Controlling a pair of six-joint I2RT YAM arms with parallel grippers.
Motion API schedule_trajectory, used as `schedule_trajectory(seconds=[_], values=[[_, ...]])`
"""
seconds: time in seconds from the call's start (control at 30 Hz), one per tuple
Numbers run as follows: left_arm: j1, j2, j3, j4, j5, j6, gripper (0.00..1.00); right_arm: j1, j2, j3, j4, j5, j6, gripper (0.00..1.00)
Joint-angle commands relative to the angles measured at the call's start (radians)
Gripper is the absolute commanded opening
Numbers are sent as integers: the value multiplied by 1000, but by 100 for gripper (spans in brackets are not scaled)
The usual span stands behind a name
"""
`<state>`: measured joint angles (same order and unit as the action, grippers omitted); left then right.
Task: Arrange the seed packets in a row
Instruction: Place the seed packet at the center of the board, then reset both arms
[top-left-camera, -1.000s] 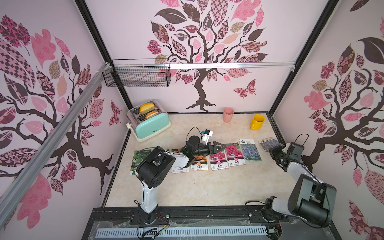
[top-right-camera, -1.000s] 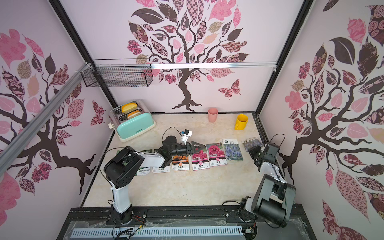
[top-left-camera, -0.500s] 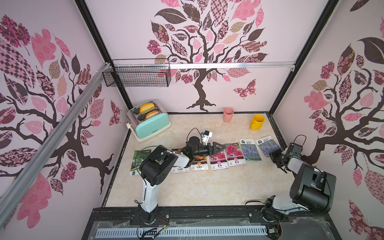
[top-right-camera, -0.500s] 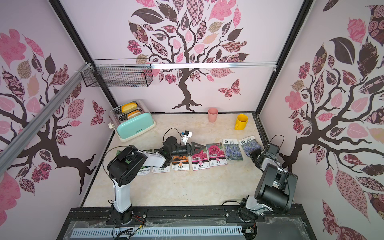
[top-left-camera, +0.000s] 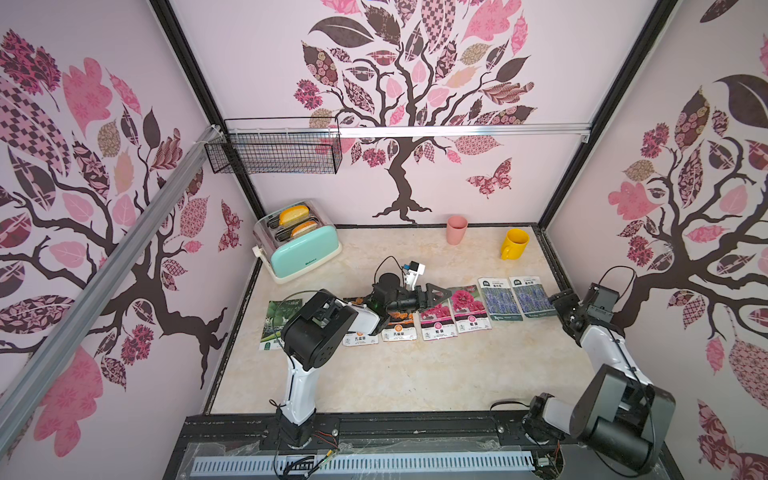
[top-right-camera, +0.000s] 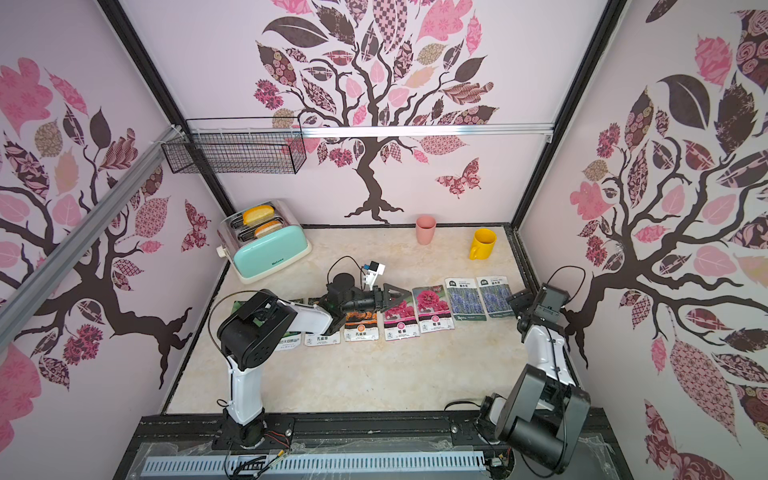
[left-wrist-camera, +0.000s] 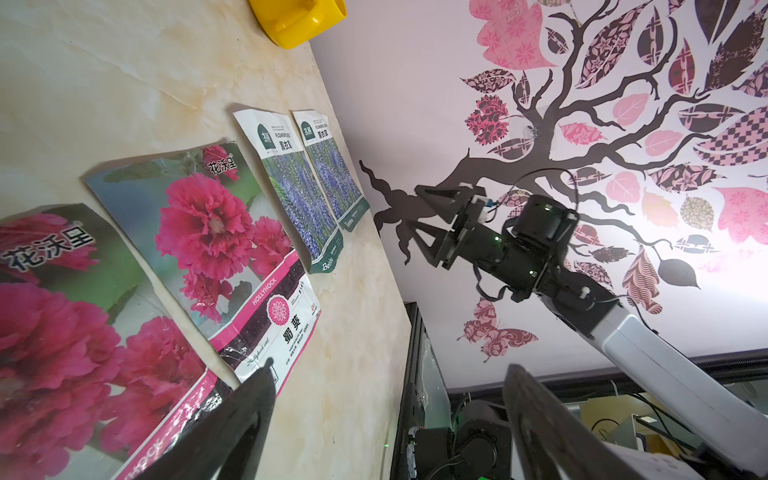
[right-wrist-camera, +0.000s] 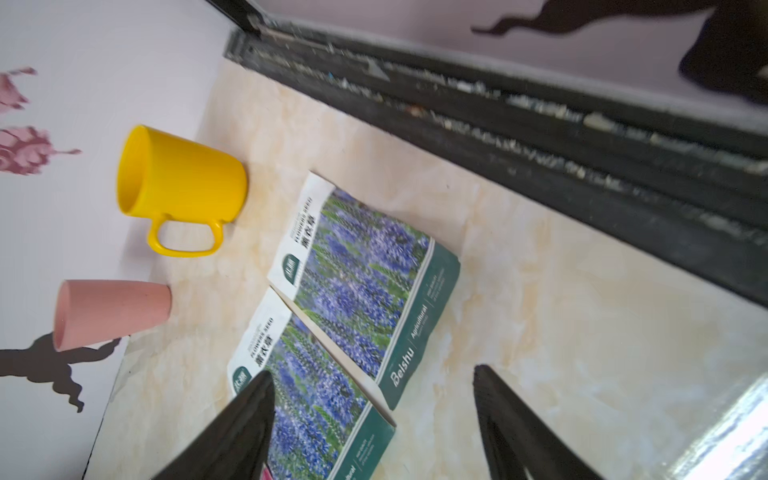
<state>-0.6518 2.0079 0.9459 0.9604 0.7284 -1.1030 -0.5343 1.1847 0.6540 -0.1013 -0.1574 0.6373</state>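
Overhead view of a marble-patterned table (top-left-camera: 395, 374) with the seed packets (top-left-camera: 468, 309) lying flat, face up, in a line across its middle, edges touching or nearly so. From the robot's left the line runs: two green gourd packets (top-left-camera: 272, 320), partly hidden by the left arm; orange marigold packets (top-left-camera: 399, 331); two magenta hollyhock packets (left-wrist-camera: 216, 245); and two purple lavender packets (right-wrist-camera: 357, 266), which sit slightly nearer the back wall than the others. The left gripper (top-left-camera: 445, 296) hovers over the hollyhock packets, jaws spread wide and holding nothing. The right gripper (left-wrist-camera: 415, 208) sits just beside the outer lavender packet, its fingers (right-wrist-camera: 241, 415) well apart with only packet and bare table between them, gripping nothing. A yellow mug (top-left-camera: 514, 243), a pink cup (top-left-camera: 457, 229) and a mint toaster (top-left-camera: 299, 245) stand apart near the back wall. The packets look thin, light and glossy, so they will probably bend and slide easily and give little edge to pinch while flat. Some edges curl slightly off the table in the left wrist view, and a raised short edge or corner is likely the best place to grip; otherwise press down and slide
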Motion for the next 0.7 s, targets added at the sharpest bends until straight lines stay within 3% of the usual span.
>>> schedule_trajectory(seconds=[0.0,0.1,0.23,0.3,0.4,0.53,0.67], values=[[6,29,23,34,16,1,88,9,25,95,-61,36,-68,77],[7,26,26,-8,8,35,88,111,98,181,-108,38,-141,78],[20,-50,28,-181,-42,185,90,304,112,242,-75,104,-192,87],[23,-130,38,-362,-122,315,93,383,107,251,-5,77,-200,99],[26,-258,49,-594,-322,441,96,494,110,290,54,56,-270,100],[84,-411,67,-807,-517,508,97,530,99,294,137,8,-338,100],[234,-561,82,-1056,-636,603,97,524,80,237,235,39,-472,99]])
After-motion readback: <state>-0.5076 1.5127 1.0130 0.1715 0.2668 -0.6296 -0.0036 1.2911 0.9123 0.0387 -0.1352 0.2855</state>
